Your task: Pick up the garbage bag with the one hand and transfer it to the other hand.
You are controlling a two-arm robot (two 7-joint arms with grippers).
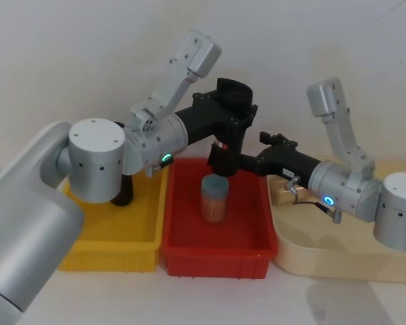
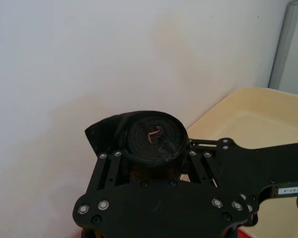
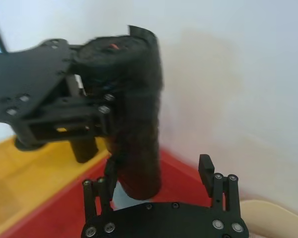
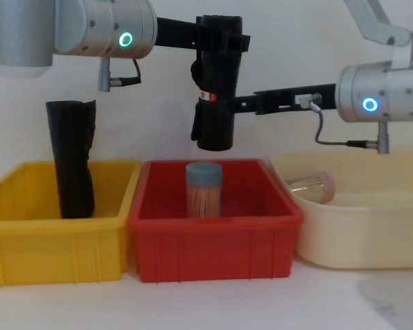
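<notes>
Three bins sit along the table front: a yellow bin [image 4: 55, 227] on the robot's left, a red bin [image 4: 213, 234] in the middle, a cream tub [image 4: 365, 227] on the right. A capped jar [image 4: 204, 190] of what look like wooden sticks stands in the red bin, a spare black roll [image 4: 71, 158] with a flared top stands in the yellow bin, and a pale object lies in the tub.

Above the red bin, directly over the jar and well clear of it, the bag roll [image 4: 215, 103] hangs upright in the air. The left gripper [image 4: 220, 42] has its jaws clamped on the roll's upper part, just under the loose top edge. The right gripper [image 4: 242, 104] reaches in level at mid-height, close to the red-and-white sticker; in the right wrist view its fingers [image 3: 206, 167] stand apart on either side of the roll's lower end, not yet closed on it.

Judging by how it hangs, the roll is light and fairly stiff along its length, since it stays straight while held only near the top. Its wound plastic surface probably yields a little under pressure and is likely slick, so a weak pinch could let it slip down. The firm middle or lower body looks like the place to grip, away from the floppy flap at the top, with the left jaws releasing only once the right ones are closed.
</notes>
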